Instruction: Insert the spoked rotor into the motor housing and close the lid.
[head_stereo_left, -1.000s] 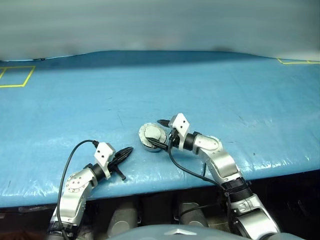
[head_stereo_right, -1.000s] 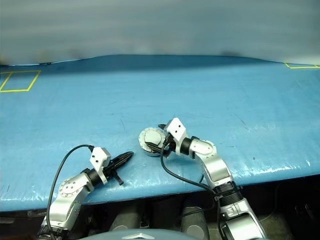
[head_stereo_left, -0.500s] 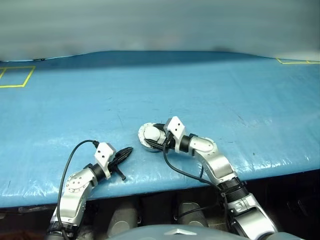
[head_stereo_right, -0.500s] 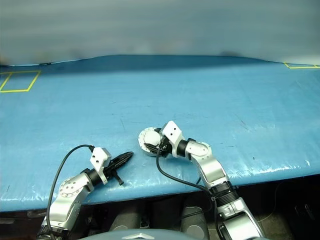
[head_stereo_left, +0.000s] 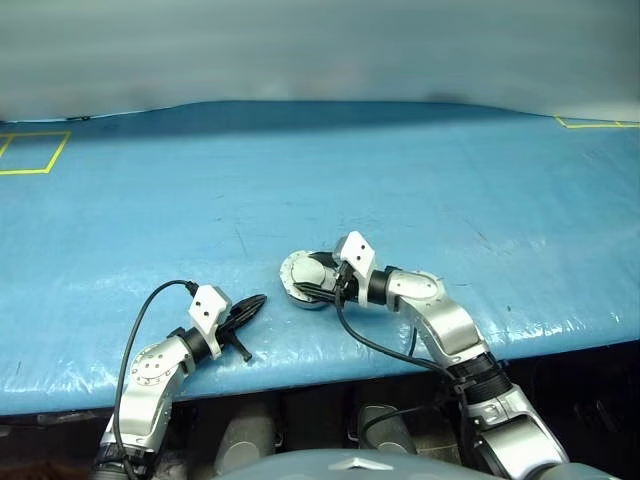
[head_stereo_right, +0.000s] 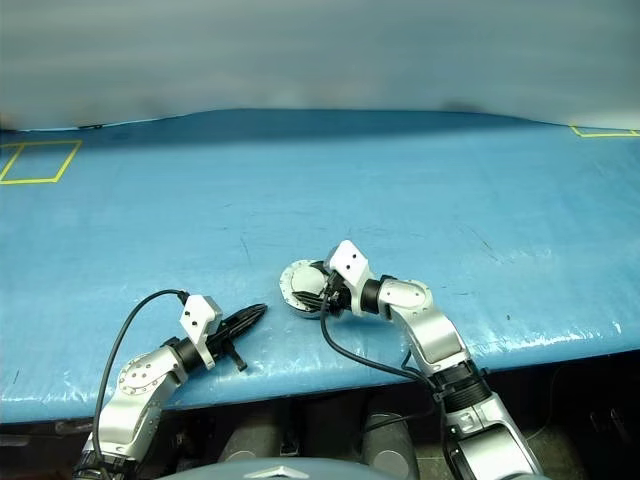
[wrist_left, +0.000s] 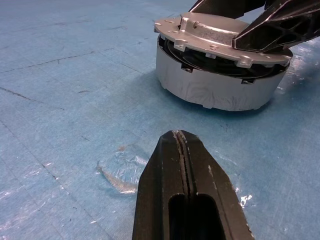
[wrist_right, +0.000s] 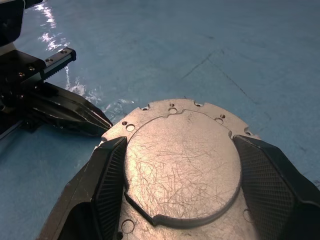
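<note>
The motor housing (wrist_left: 215, 92), a round grey-silver cup, stands on the blue table near its front edge. The lid (wrist_right: 182, 165), plain grey with a raised centre, lies over it with its outer face up. A dark band shows in the thin gap under the lid, and the spoked rotor is hidden. My right gripper (head_stereo_left: 318, 277) reaches over the housing from the right, and its two fingers (wrist_right: 107, 185) press on either side of the lid's raised centre. My left gripper (wrist_left: 181, 150) rests shut and empty on the table, a short way to the housing's left and nearer the edge.
The table's front edge (head_stereo_left: 330, 365) runs just below both hands. A yellow taped square (head_stereo_left: 30, 152) marks the far left corner and another yellow line (head_stereo_left: 590, 123) the far right. A wrinkled shiny patch (wrist_left: 120, 170) lies in front of the left fingertips.
My right gripper's fingers have narrowed from wide open onto the lid, and the wrist has tipped down over the housing. The left arm has stayed still.
</note>
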